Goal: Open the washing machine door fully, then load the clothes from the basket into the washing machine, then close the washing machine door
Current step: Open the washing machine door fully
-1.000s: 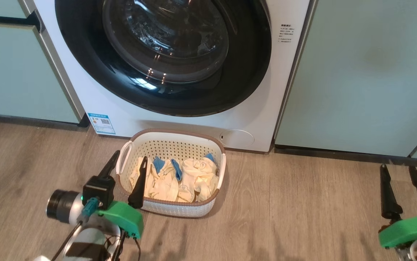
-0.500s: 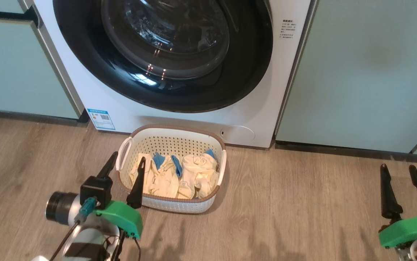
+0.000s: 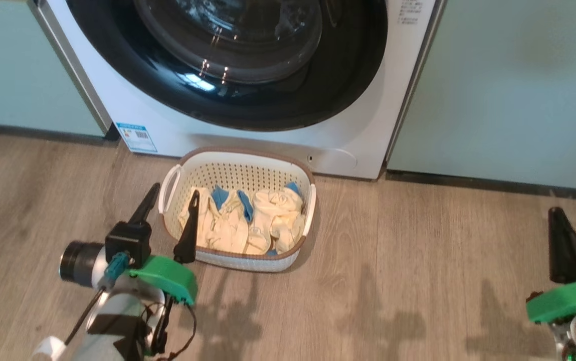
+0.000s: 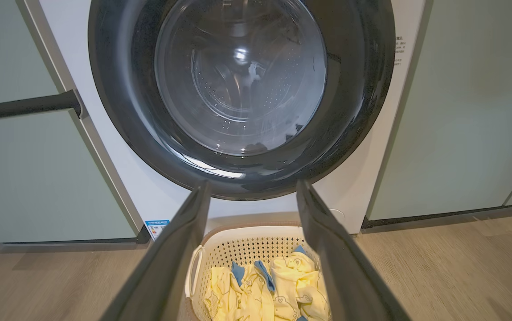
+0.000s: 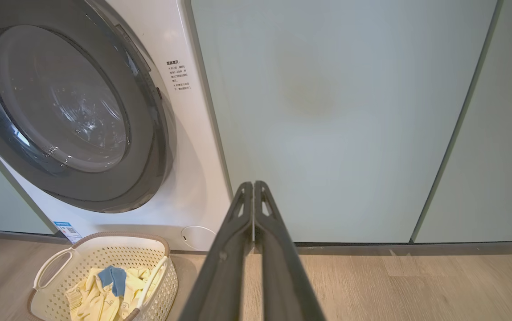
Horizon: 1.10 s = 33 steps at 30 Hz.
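Observation:
The white washing machine [image 3: 368, 125] stands straight ahead, and its round black washing machine door [image 3: 227, 65] stands slightly ajar. On the floor before it sits the cream basket [image 3: 240, 173] holding the pale yellow clothes [image 3: 267, 220] with blue patches. My left gripper [image 3: 174, 190] is open at the basket's near left corner, one finger over the rim and one outside it. In the left wrist view the left gripper [image 4: 253, 183] frames the door [image 4: 238, 89] above the basket [image 4: 247, 234]. My right gripper [image 3: 557, 213] is shut on nothing, far right of the basket. The right gripper [image 5: 253, 183] faces a cabinet panel.
Pale green cabinet panels [image 3: 508, 90] flank the machine on both sides, and the left one carries a dark bar handle [image 4: 24, 104]. A blue sticker [image 3: 136, 136] marks the machine's lower left corner. Wooden floor [image 3: 418, 281] spreads between the basket and my right gripper.
My right gripper's fingers have come together from open to shut. The head camera has shifted, so the machine and basket sit higher in the picture. The left gripper stays open.

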### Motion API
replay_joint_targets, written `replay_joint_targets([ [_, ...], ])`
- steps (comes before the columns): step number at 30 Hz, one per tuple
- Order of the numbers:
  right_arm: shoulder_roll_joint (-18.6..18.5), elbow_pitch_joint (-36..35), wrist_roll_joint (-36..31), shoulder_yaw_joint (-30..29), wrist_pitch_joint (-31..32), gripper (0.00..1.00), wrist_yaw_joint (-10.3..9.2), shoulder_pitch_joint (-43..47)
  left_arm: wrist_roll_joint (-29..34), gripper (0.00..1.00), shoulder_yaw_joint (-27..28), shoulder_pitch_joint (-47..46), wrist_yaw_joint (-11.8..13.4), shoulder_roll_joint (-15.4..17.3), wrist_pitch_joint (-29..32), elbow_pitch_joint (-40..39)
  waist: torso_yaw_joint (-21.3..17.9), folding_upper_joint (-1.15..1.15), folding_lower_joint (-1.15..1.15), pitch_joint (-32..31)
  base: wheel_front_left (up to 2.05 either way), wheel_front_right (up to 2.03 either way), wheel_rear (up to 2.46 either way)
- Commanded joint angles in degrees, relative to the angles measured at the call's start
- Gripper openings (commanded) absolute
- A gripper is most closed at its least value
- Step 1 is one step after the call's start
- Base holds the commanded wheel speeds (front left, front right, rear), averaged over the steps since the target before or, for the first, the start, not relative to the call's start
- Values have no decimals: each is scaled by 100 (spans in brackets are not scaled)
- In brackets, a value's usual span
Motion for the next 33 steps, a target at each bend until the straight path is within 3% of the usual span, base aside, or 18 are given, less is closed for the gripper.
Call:
replay_joint_targets([
  [1, -81, -202, 45, 99, -55, 0, -19, -326, -5, 100, 209, -334, 34, 70, -43, -222, 26, 0, 0, 154, 0, 0, 0],
  [7, -81, -132, 417, 74, -18, 0, -19, -558, 15, 100, 185, -532, 14, 31, -43, -310, 100, 0, 0, 481, 0, 0, 0],
  [11, -81, -82, 1171, 142, 120, 0, -19, -793, 29, 100, 158, -685, -10, 0, -43, -370, 170, 0, 0, 720, 0, 0, 0],
  [18, -83, -195, 3582, 279, 817, 0, -19, -1407, 60, 100, 81, -993, -65, -67, -43, -453, 348, 0, 0, 1168, 0, 0, 0],
  [25, -83, -153, 6088, -12, 2150, 0, -19, -2126, 78, 100, 5, -1263, -106, -146, -43, -475, 543, 0, 0, 1504, 0, 0, 0],
  [33, -82, 427, 8041, -189, 3711, 0, -19, -2885, 100, 100, -37, -1409, -128, -204, -43, -498, 697, 0, 0, 1749, 0, 0, 0],
])
